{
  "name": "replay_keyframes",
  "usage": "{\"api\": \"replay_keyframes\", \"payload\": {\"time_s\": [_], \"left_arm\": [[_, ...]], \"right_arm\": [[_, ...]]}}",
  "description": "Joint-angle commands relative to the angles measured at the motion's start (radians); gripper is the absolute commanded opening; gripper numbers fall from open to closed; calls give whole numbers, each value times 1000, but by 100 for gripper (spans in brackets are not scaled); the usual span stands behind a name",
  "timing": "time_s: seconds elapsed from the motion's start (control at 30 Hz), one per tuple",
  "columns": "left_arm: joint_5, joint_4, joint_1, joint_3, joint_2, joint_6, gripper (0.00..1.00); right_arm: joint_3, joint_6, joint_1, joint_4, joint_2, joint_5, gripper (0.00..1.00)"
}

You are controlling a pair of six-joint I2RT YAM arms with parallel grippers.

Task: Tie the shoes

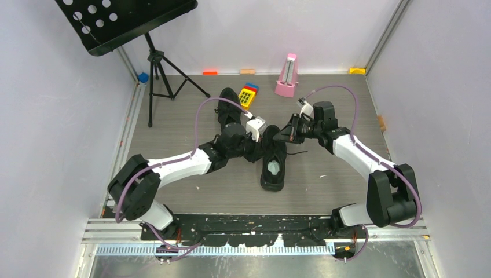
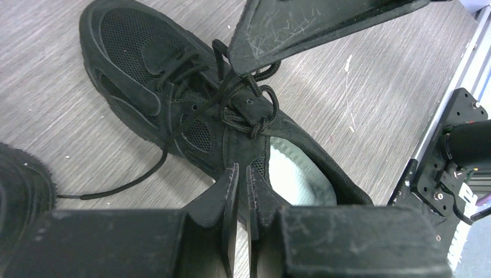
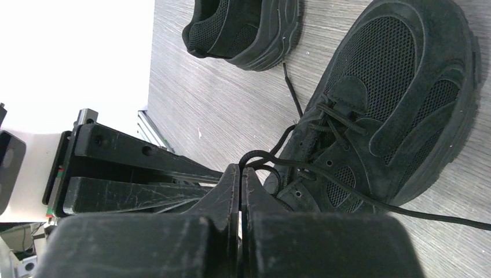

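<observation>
Jaws crowded over shoe laces

White-and-black arms, purple cables

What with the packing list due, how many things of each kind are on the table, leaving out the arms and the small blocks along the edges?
Shoes: 2
Music stand: 1
Metronome: 1
Toy keypad: 1
Total: 5

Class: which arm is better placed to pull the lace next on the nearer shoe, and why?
Probably right: the right claw is shut at the lace loop over the shoe's tongue, apparently pinching it. The left claw sits by the heel opening, gripping nothing visible.
</observation>
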Motion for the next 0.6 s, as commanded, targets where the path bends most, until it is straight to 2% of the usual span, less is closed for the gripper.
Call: {"api": "replay_keyframes", "payload": {"time_s": [0.0,0.57], "left_arm": [[50,70,-3,56,17,-42,11],[9,75,-11,161,149,-49,10]], "right_arm": [[43,35,4,15,12,3,0],[69,164,3,3,47,-22,0]]}}
